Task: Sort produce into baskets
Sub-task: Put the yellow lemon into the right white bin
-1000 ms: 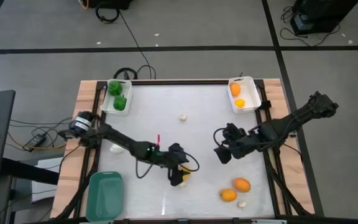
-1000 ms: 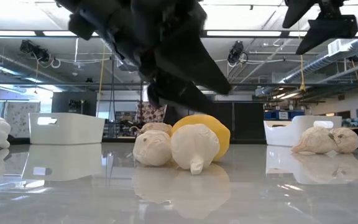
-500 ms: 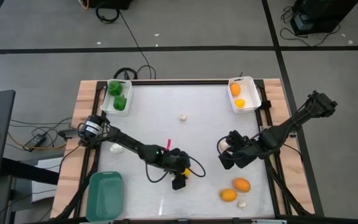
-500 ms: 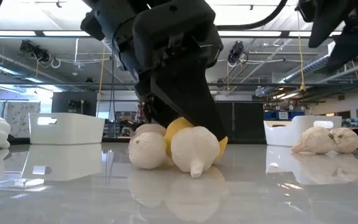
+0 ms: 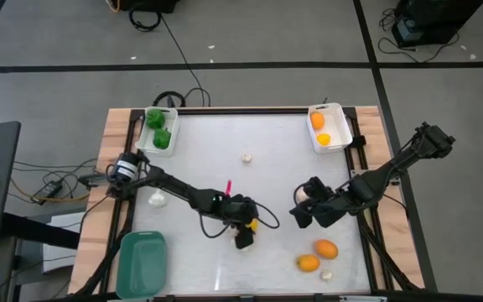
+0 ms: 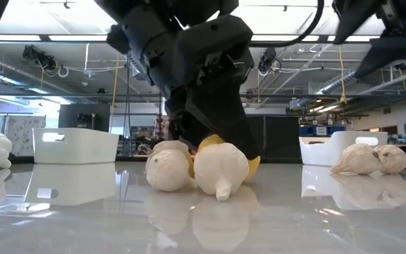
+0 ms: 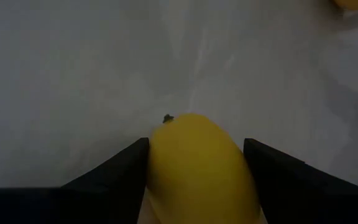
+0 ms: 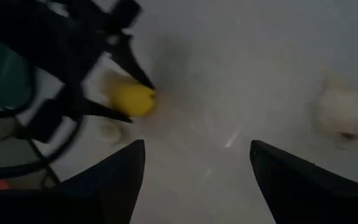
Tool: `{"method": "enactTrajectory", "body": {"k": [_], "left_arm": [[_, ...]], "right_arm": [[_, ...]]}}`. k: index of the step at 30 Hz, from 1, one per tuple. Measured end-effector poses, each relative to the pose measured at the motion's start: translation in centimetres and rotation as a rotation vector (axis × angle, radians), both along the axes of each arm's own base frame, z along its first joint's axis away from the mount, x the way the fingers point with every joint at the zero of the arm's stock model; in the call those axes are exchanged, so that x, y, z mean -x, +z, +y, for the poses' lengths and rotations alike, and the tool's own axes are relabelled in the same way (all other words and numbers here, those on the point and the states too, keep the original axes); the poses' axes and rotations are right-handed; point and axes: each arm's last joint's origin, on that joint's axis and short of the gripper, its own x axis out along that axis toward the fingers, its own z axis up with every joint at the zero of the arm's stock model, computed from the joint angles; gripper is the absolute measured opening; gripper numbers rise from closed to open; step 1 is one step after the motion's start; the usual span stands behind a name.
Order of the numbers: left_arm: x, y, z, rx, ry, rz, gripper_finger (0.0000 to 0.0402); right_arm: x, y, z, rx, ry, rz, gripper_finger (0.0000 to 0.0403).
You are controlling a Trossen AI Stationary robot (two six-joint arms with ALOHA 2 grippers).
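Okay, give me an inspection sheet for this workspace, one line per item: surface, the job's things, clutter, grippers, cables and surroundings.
Surface: white table top, glossy, wooden frame.
Job's things: green peppers in the left white bin; orange and yellow fruit in the right white bin; teal bin looks empty; two orange fruits, whitish pieces, yellow lemon loose.
Clutter: nothing seen.
Grippers: left gripper down over the lemon, jaws either side of it, grip not confirmed; right gripper raised, jaws open, empty.
Cables: black cable on the floor behind the table.
Surroundings: grey floor, workshop room beyond; no people seen.
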Motion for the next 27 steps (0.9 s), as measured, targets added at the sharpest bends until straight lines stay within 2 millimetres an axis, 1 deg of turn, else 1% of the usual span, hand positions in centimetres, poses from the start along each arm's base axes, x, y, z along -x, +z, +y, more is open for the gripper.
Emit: {"method": "enactTrajectory", "body": {"k": [4,9,14,17,20,24,27], "left_arm": [[-0.3,0.2,1.0,0.028,0.031,-0.009,0.0258],[-0.5,0.2,2.0,0.051,0.040,-0.006,0.0259],[-0.5,0.7,2.8,0.121,0.037,0.003,0.0259],[-0.4,1.9,2.9,0.132,0.027,-0.033,0.0259],[-0.2,3.8,2.9,0.108,-0.018,-0.098,0.0255],[0.4,6.5,3.0,0.072,-0.069,-0.181,0.0254],[0.8,8.8,3.1,0.038,-0.109,-0.279,0.0254]], "right_arm": [[-0.3,0.2,0.1,-0.013,-0.005,-0.043,0.0301],[-0.3,0.2,0.2,-0.021,-0.011,-0.045,0.0301],[-0.3,0.4,0.2,-0.037,-0.022,-0.046,0.0295],[-0.3,0.3,0.2,-0.039,-0.019,-0.038,0.0289],[-0.4,0.4,0.2,-0.051,-0.025,-0.052,0.0285],[-1.0,0.9,0.6,-0.096,-0.022,-0.127,0.0284],[-1.5,1.5,0.9,-0.130,-0.016,-0.197,0.0287]]}}
